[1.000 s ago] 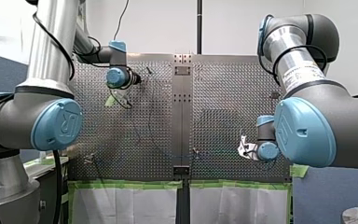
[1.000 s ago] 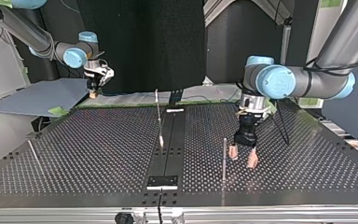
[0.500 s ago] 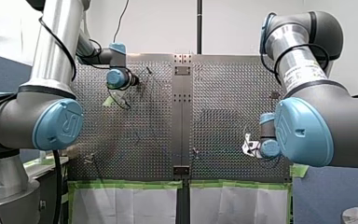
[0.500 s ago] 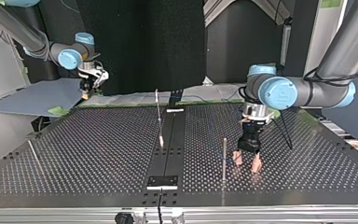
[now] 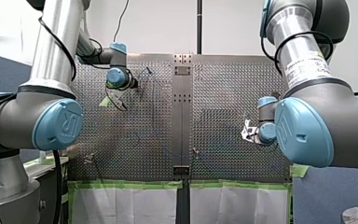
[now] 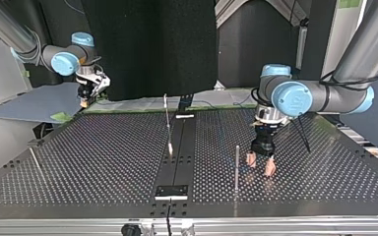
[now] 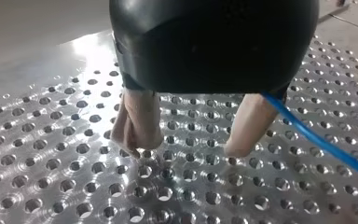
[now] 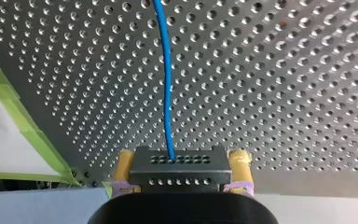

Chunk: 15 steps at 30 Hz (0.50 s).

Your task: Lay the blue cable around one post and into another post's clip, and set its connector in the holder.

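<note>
The right pincer [image 8: 182, 159] is clenched on the black connector [image 8: 179, 173]: its 2 yellow pads press on the 2 short sides of the block. From the middle of the connector the blue cable [image 8: 167, 84] goes straight ahead of this pincer. Its long axis therefore follows the direction of the fingers and runs away over the perforated surface [image 8: 284, 70]. In the top view this pincer is at the far edge of the surface, at the view's left.

The left pincer [image 7: 189, 147] is released. Its 2 beige fingers [image 7: 137, 126] are spread wide and there is nothing between them. The tips are low over the holes; I cannot tell if they touch. Here the cable passes outside the gap: it runs close against 1 finger and continues away to the side. So the cable is beside the left pincer, not inside it.

In the top view a thin upright post [image 6: 236, 167] stands just beside the left pincer, at the view's left of it. The left arm is clearly the nearer one to this post, and the right arm is well apart from it.

My judgement is that the coming move depends on this offset. The left pincer must shift sideways to bring the cable between its fingers before it can close and lead the cable around the post, with the connector end held by the right one.
</note>
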Each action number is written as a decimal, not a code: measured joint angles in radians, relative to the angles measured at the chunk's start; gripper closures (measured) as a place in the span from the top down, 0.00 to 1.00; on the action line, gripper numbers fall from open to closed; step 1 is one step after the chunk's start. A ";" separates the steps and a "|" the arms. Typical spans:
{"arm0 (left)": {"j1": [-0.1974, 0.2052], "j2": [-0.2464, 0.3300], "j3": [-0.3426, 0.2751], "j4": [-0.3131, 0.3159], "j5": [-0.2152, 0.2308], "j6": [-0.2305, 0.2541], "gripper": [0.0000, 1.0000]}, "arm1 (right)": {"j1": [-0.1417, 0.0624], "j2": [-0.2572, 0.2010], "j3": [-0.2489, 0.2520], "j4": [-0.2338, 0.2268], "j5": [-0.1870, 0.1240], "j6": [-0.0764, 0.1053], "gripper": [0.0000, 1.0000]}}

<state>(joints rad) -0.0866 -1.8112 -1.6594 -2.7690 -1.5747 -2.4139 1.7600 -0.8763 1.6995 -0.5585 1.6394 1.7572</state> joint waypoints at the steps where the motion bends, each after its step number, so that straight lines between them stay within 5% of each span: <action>1: 0.000 0.001 0.000 -0.004 -0.004 0.003 1.00 | -0.001 -0.008 0.005 0.008 0.000 0.001 0.23; 15: -0.010 0.014 0.000 -0.035 -0.029 0.043 1.00 | 0.008 -0.140 0.028 0.084 0.021 -0.014 0.23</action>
<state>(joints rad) -0.0961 -1.7973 -1.6594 -2.8045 -1.6036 -2.3709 1.7680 -1.0165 1.7270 -0.4749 1.6600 1.7435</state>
